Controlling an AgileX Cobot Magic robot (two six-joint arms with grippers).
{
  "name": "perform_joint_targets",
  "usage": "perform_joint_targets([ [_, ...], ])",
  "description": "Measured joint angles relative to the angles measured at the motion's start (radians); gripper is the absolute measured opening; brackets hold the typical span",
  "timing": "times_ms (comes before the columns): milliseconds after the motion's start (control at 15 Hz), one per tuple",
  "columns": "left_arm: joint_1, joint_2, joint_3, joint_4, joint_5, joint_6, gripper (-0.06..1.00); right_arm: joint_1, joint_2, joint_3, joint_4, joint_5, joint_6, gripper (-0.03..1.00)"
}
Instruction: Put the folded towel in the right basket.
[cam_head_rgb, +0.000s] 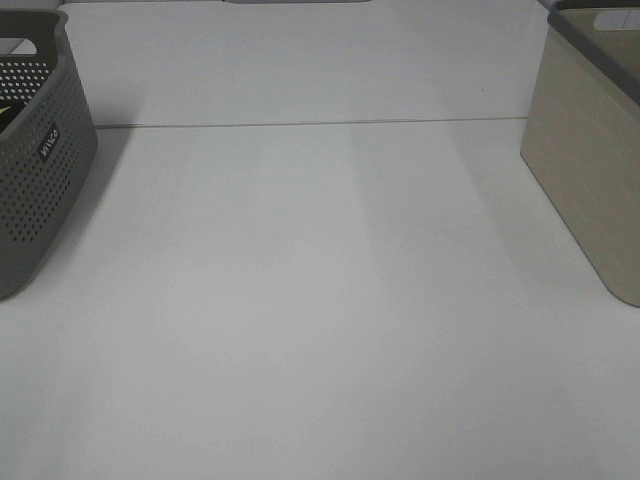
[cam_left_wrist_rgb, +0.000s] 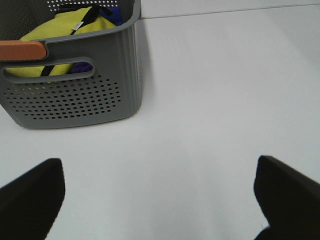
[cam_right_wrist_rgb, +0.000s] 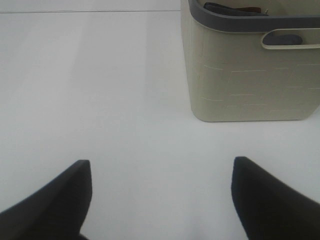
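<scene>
The right basket (cam_head_rgb: 590, 170) is beige with a grey rim and stands at the table's right edge. It also shows in the right wrist view (cam_right_wrist_rgb: 250, 75), with a dark item (cam_right_wrist_rgb: 230, 8) inside at its rim. The left basket (cam_head_rgb: 35, 170) is grey and perforated. In the left wrist view it (cam_left_wrist_rgb: 75, 95) holds yellow cloth (cam_left_wrist_rgb: 65, 25) and a blue-purple cloth (cam_left_wrist_rgb: 112, 14). I cannot tell which item is the folded towel. My left gripper (cam_left_wrist_rgb: 157, 165) is open and empty above the table, apart from the grey basket. My right gripper (cam_right_wrist_rgb: 161, 164) is open and empty, short of the beige basket.
The white table (cam_head_rgb: 320, 300) has a thin seam line (cam_head_rgb: 300, 124) across its far part. An orange handle piece (cam_left_wrist_rgb: 22, 50) sits on the grey basket's rim. Neither arm shows in the exterior high view.
</scene>
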Motion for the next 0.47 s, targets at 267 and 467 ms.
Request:
perform_joint_targets([
  [267,0.000,0.000,0.000,0.000,0.000,0.000,0.98,0.004,0.000,0.000,0.006,0.000,0.000,0.74],
  [467,0.000,0.000,0.000,0.000,0.000,0.000,0.98,0.021,0.000,0.000,0.007,0.000,0.000,0.74],
])
